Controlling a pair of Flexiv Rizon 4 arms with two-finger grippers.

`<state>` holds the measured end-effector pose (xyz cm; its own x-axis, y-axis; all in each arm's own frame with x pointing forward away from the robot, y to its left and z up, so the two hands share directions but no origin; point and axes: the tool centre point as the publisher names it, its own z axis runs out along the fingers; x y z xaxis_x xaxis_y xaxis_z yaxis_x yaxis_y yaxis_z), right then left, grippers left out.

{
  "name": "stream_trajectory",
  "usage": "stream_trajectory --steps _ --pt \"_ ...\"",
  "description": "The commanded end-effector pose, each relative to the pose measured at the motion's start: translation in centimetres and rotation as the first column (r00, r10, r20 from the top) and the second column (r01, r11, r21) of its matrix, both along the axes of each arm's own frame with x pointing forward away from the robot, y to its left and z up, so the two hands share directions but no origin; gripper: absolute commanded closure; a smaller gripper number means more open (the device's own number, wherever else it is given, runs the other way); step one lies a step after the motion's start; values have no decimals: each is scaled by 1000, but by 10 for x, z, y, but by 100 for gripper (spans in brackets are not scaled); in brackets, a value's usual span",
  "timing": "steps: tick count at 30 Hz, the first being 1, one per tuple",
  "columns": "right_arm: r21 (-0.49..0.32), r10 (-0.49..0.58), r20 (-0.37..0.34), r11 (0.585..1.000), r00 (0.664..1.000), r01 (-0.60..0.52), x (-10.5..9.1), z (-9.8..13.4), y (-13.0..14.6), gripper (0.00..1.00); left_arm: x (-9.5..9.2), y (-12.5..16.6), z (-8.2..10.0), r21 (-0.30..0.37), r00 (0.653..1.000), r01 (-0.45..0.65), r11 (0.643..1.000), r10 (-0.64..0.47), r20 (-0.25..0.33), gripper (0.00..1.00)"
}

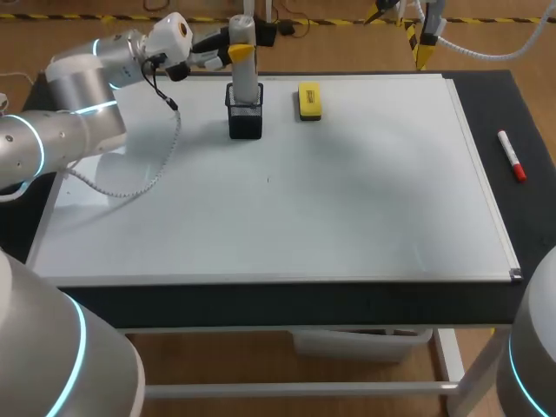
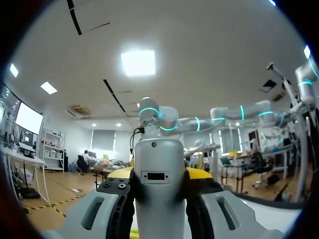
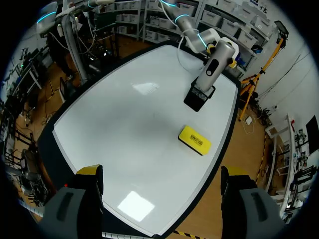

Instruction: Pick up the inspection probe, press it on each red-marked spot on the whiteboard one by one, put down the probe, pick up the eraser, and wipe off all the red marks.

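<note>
White whiteboard [image 1: 347, 200] lying flat, covers most of the dark tabletop [image 1: 521, 104]. Black mesh holder [image 1: 246, 122] stands near the board's far edge, left of middle. Grey inspection probe [image 1: 245, 74] stands upright in it. Left gripper [image 1: 233, 52] is at the probe's upper part, fingers clamped on it from both sides. Yellow eraser [image 1: 309, 100] lies flat near the far edge, just right of the holder, not touching it. Right gripper [image 3: 162, 174] hangs high above the board, fingers wide apart, holding nothing. Red marker [image 1: 512, 156] lies on the tabletop beside the board's right edge.
</note>
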<state>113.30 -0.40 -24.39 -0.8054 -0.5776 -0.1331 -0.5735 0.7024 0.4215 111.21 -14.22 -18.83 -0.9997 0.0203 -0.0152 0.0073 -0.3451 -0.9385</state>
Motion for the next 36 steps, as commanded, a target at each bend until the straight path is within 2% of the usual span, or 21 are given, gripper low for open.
stream_trajectory --steps 1,36 --pt "-5 4 -4 1000 1000 -4 2 1 -1 0 5 -1 -5 -6 1000 7 1000 -7 -2 100" --pt "-5 4 -4 1000 1000 -4 2 1 -1 0 10 1 -48 2 999 2 1000 -2 -39 100"
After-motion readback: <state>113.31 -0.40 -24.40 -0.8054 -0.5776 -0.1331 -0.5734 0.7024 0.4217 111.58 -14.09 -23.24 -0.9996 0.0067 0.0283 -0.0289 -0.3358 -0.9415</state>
